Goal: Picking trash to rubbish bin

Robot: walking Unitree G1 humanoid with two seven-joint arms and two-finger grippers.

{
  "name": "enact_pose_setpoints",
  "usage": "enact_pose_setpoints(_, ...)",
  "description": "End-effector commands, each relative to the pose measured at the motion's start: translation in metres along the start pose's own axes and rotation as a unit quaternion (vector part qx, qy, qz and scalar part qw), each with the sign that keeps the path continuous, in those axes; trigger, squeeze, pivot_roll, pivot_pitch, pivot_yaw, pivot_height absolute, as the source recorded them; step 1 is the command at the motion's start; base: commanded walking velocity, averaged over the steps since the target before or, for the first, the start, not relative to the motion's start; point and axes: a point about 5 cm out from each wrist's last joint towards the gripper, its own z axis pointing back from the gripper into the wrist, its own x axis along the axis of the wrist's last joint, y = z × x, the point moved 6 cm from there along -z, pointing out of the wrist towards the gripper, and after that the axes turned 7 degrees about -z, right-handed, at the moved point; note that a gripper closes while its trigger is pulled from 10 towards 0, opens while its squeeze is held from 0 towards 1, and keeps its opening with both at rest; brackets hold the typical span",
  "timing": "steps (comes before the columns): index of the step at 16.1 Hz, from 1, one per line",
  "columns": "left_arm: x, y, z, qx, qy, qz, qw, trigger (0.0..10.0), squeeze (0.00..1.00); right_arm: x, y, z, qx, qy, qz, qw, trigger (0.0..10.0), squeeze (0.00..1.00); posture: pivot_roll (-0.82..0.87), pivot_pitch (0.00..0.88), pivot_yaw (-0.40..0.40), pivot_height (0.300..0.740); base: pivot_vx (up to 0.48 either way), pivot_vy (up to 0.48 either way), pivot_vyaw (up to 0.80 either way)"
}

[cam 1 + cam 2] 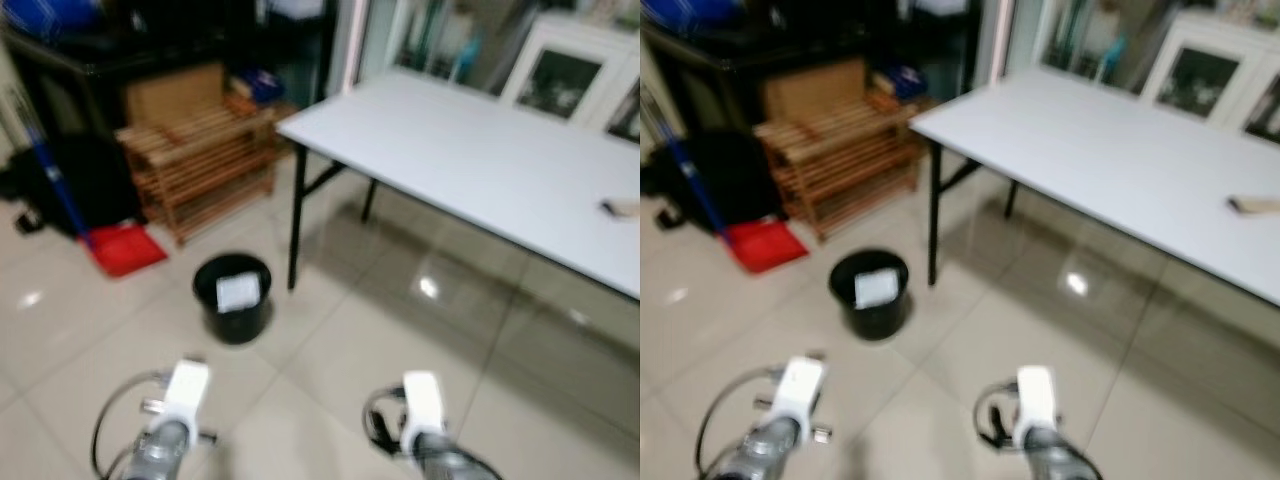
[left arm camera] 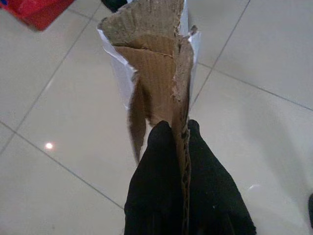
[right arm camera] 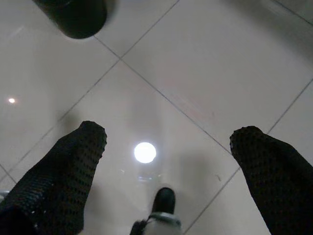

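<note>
Cardboard is clamped in the left pincer, above the floor short of the bin. Bin already holds one white scrap. Right pincer gapes, empty. Remaining: approach, drop.

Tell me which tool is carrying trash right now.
The left tool, shut on a torn cardboard piece. The right tool is open over bare floor tiles.
</note>
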Motion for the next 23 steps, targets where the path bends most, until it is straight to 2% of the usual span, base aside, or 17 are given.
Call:
enact_pose_setpoints(1,0.0084,-0.0133,-0.0016,-0.014,-0.010,0.003,1.000,10.0,0.00,0.0046,-0.0184,0.0023,-0.021,-0.007,0.003,1.000,10.0,0.00,0.01,0.002,-0.061,0.740,0.326,0.000,0.00)
enact_pose_setpoints(7,0.0086,-0.0127,-0.0016,-0.016,-0.010,-0.004,1.000,10.0,0.00,0.0021,-0.0165,0.0023,-0.020,-0.003,0.020,1.000,10.0,0.00,0.01,0.000,-0.057,0.740,0.330,0.000,0.58)
enact_pose_setpoints(17,0.0064,-0.0140,-0.0011,-0.019,-0.008,-0.008,1.000,10.0,0.00,-0.0024,-0.0116,0.0024,-0.007,0.004,0.033,0.999,10.0,0.00,0.02,0.000,-0.056,0.740,0.329,0.000,0.00)
enact_pose_setpoints(23,0.0119,-0.0114,-0.0025,-0.014,-0.013,-0.002,1.000,10.0,0.00,0.0002,-0.0118,0.0020,-0.006,0.003,0.027,1.000,10.0,0.00,0.01,0.000,-0.060,0.740,0.343,0.000,0.00)
